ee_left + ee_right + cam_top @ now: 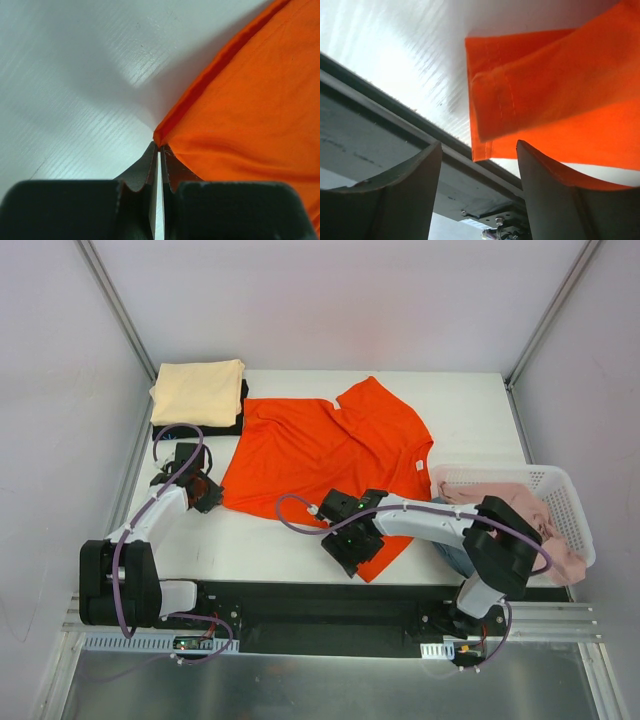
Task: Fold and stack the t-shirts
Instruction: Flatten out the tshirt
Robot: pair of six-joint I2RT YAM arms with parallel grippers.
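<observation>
Okay, basket (575, 505) at 4 o'clock holds pink shirt (510, 498).
Wrist views only: my left fingers (142, 170) pinch orange shirt (250, 100) corner; right fingers (415, 180) open.

T-shirts, total: 5
Orange t-shirt (330, 455): 1, between the left fingers (142, 167) and the right fingers (415, 185)
Cream t-shirt (198, 390): 1, beyond the left fingers
Black t-shirt (225, 426): 1, under the Cream t-shirt
Pink t-shirt (535, 515): 1, in the basket (500, 476)
Blue t-shirt (455, 555): 1, right of the right fingers
Baskets: 1, right of the right fingers
Arms: 2, left arm (150, 525) and right arm (430, 520)
Fingers: 4, two per arm
</observation>
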